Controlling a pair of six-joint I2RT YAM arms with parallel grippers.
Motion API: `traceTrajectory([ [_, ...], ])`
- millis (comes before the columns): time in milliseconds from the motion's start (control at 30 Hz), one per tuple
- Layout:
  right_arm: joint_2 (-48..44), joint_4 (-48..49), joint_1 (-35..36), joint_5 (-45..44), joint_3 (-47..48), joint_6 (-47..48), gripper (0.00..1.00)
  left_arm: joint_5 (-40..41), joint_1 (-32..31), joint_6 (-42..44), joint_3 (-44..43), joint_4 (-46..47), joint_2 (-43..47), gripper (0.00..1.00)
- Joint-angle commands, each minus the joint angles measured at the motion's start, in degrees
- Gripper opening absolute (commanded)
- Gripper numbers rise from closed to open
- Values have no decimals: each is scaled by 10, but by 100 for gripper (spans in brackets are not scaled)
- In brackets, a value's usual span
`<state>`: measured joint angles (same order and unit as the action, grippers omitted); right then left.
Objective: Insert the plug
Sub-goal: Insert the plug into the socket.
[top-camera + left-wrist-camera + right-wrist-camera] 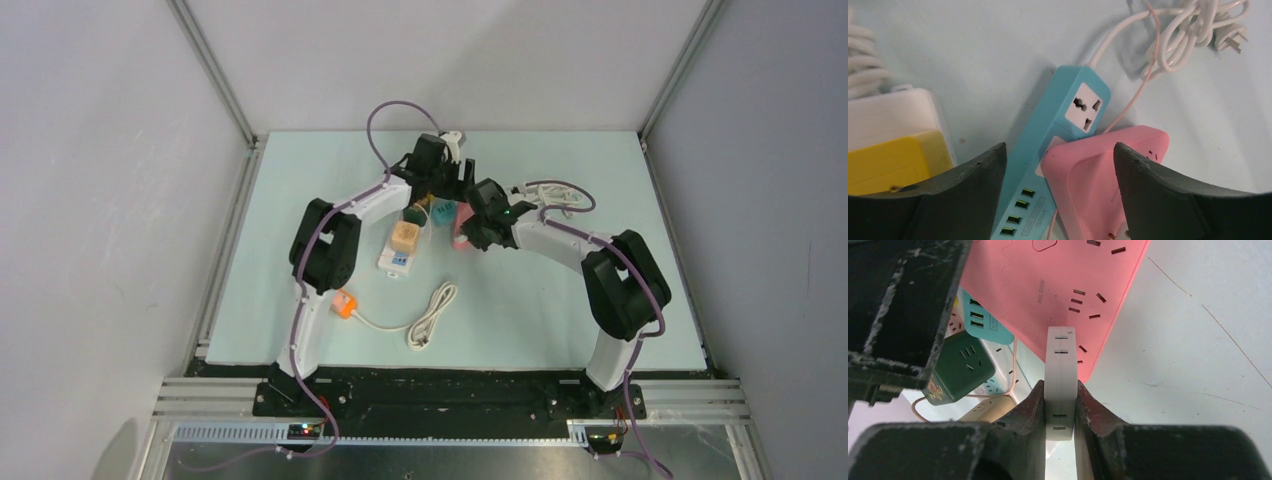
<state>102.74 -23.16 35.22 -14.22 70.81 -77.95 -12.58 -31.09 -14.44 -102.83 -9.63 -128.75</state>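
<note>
Plain white walls (430,60) close in on three sides, aluminium rails (217,75) run up the back corners, pale mint bench (520,330) evenly lit.

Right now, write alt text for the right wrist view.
The right gripper, jaws shut on a narrow white slotted block, sits in front of a pink power strip. A teal strip and dark green cube socket lie left.
</note>
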Motion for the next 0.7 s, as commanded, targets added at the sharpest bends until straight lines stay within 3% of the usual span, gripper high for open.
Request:
traceTrajectory([
  [0,-6,-33,3,-1,-16,41,0,-59,19,-54,-49,-36,-35,84],
  [233,-7,-39,1,3,-17,45,0,-128,25,-92,-96,-48,-96,87],
  [333,-14,-44,-2,11,-16,52,0,-152,23,-103,-60,-49,-87,85],
  [667,-34,-64,-6,35,-20,97,0,-70,-10,-77,64,-48,-17,81],
])
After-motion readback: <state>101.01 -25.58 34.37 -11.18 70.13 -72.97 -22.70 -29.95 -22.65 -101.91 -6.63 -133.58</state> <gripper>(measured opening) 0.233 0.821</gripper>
